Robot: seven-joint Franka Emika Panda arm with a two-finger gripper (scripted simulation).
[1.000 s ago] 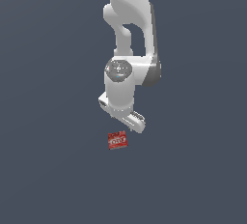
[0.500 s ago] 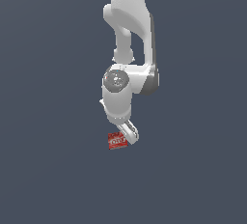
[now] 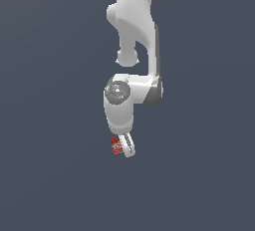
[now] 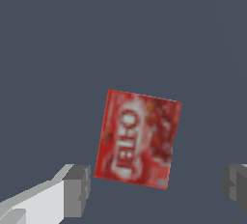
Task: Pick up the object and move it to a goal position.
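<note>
The object, a small red block [image 3: 116,145] with white lettering, lies on the dark grey floor. In the wrist view the block [image 4: 137,138] fills the middle, slightly tilted. My gripper [image 3: 124,148] hangs from the white arm right at the block, with one finger [image 3: 129,146] on the side toward the exterior view's right. In the wrist view the gripper [image 4: 155,186] is open. Its two grey fingertips [image 4: 77,187] stand wide apart on either side of the block's near end and do not touch it.
The plain dark grey floor [image 3: 199,185] stretches all around. The white arm's wrist housing [image 3: 119,103] stands directly above the block. No goal marker shows in either view.
The hand has come down toward the block and turned about its axis. The arm's upper links have shifted. The block has stayed in place.
</note>
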